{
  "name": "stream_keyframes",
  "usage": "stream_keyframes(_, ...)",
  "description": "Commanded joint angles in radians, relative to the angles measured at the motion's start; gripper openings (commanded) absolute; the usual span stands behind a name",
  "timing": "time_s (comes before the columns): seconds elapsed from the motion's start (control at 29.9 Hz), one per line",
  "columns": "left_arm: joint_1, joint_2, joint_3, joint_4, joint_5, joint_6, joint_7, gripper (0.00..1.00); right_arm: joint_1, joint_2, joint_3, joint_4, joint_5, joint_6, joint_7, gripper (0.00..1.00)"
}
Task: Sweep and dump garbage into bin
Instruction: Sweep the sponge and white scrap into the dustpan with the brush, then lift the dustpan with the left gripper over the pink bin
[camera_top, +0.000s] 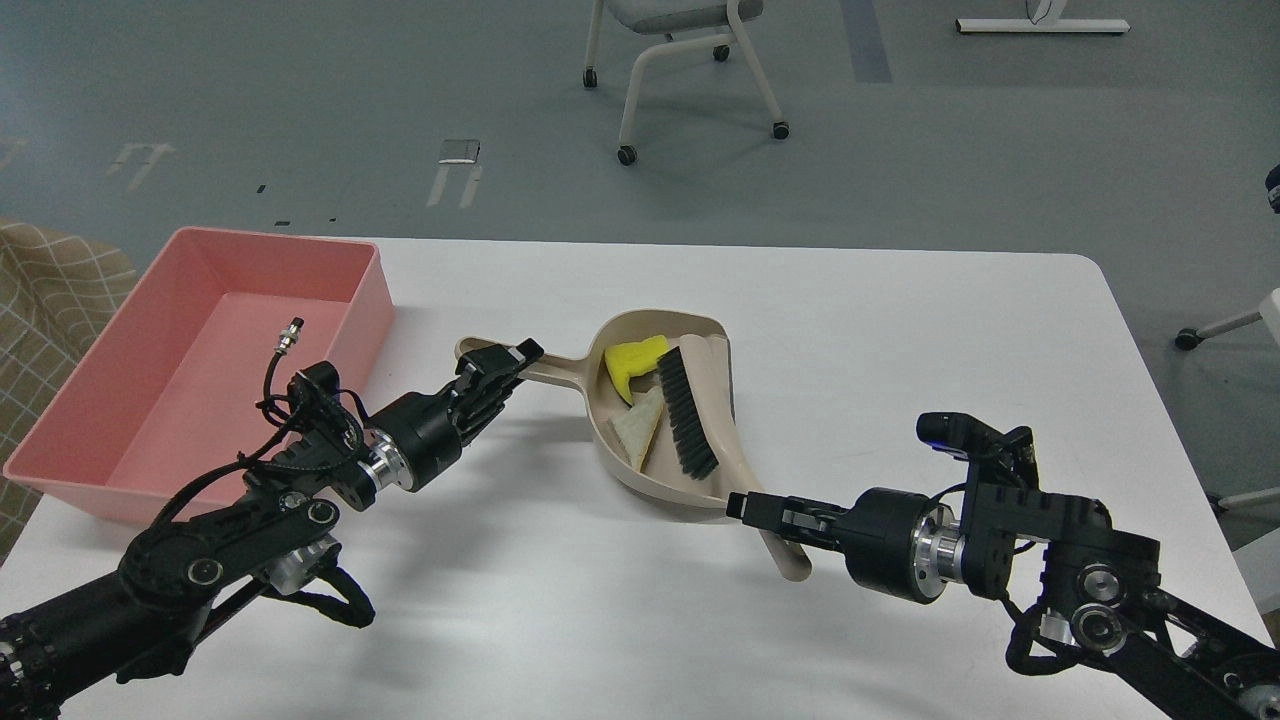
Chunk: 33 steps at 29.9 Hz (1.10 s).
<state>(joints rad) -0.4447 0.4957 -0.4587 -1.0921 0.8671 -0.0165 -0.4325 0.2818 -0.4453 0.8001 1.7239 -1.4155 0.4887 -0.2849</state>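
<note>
The garbage lies inside the beige dustpan (712, 470): a yellow sponge chunk (632, 364) at the back and an off-white foam wedge (640, 426) beside it. My left gripper (500, 362) is shut on the dustpan's handle (555, 372). My right gripper (765, 511) is shut on the handle of the beige brush (686, 412), whose black bristles lie inside the pan against the foam wedge. The pink bin (205, 366) stands at the table's far left, with nothing in it.
The white table (900, 330) carries everything. A wheeled chair (680, 60) stands on the grey floor behind it. A chequered cloth surface (50, 290) lies left of the bin.
</note>
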Motion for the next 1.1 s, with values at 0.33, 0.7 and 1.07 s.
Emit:
stream_keyframes(0.33, 0.0, -0.003, -0.002, 0.0, 0.0, 0.0, -0.002, 0.18, 0.004, -0.139, 0.068, 0.008, 0.052, 0.0, 0.004, 0.0)
stream_keyframes(0.7, 0.0, 0.001, -0.031, -0.002, -0.075, -0.023, -0.003, 0.18, 0.002, -0.369, 0.082, 0.008, 0.052, 0.0, 0.003, 0.0)
stream_keyframes(1.07, -0.003, 0.026, -0.077, -0.057, -0.08, -0.036, -0.037, 0.19, -0.042, -0.543, 0.074, -0.007, 0.036, 0.0, -0.022, 0.0)
